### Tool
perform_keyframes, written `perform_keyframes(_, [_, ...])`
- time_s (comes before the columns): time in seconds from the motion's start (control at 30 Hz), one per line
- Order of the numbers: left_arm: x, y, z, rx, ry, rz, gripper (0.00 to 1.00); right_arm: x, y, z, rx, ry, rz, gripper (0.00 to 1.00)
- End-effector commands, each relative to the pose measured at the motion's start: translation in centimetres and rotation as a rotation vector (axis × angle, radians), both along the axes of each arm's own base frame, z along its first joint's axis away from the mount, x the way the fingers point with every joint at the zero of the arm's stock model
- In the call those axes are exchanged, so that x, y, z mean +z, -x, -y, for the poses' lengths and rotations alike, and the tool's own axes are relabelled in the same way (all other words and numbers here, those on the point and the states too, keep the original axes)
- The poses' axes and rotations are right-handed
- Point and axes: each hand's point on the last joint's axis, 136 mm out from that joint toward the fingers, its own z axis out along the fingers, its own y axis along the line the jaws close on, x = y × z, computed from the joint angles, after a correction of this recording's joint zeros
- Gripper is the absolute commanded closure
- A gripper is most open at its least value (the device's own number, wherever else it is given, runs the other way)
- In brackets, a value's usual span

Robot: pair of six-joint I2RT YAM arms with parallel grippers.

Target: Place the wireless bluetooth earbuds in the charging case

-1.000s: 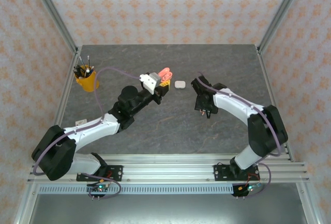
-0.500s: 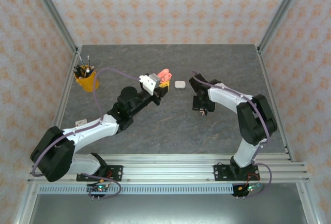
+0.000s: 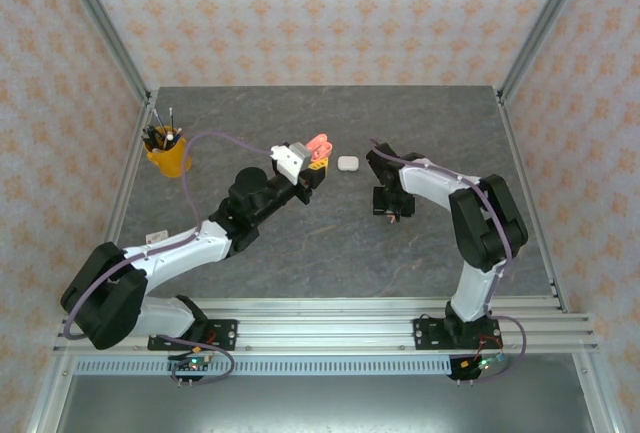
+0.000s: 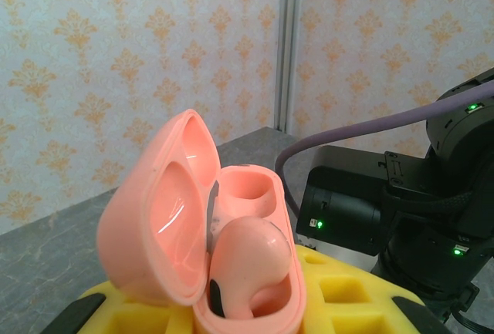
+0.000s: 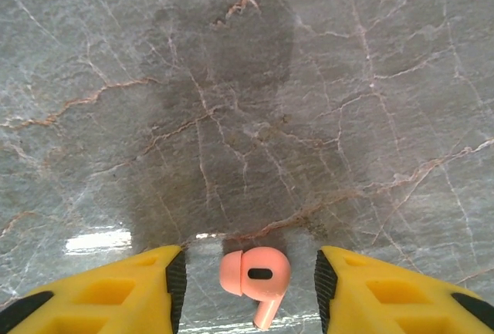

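From where I stand this looks like the pick-up of the second coral earbud. The left hand [image 3: 314,160] is clamped on the pink charging case [image 4: 166,218] and holds it up off the counter [image 3: 330,253] with the lid swung open. One earbud [image 4: 251,261] already sits in the nearer well, and the far well [image 4: 248,189] is empty. The right hand [image 3: 388,205] hangs low over the stone. Its yellow fingers [image 5: 116,291] stand apart on either side of a loose pink earbud [image 5: 255,271] lying flat on the counter, with a clear gap on both sides, so nothing is gripped yet. I reckon the next move is to pinch that tiny piece squarely by its bulb without flicking it away, then carry it across and turn it stem-down into the empty well. That will want care, as the lid leans close over that side. A white case [image 3: 347,164] lies closed on the counter between the two hands, right on the line the right hand might take to the pink case. A yellow cup [image 3: 168,160] of pens stands well off to the left, out of harm's way.
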Motion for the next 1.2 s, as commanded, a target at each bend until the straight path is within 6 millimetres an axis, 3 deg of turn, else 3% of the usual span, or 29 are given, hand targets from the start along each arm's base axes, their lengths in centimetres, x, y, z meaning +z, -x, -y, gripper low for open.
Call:
perform_keyframes(0.0, [0.45,-0.15,0.03,0.013,0.001,0.035,1.00,0.17,-0.39,0.16,0.010,0.015,-0.002,0.52])
perform_keyframes(0.43, [0.45,-0.11,0.05,0.011,0.002,0.034,1.00,-0.22,-0.34,1.13,-0.008,0.028,-0.010,0.59])
perform_keyframes(1.17, [0.51,-0.14,0.02,0.013,0.006,0.031,1.00,-0.37,0.52,0.21,-0.009,-0.039,-0.033,0.64])
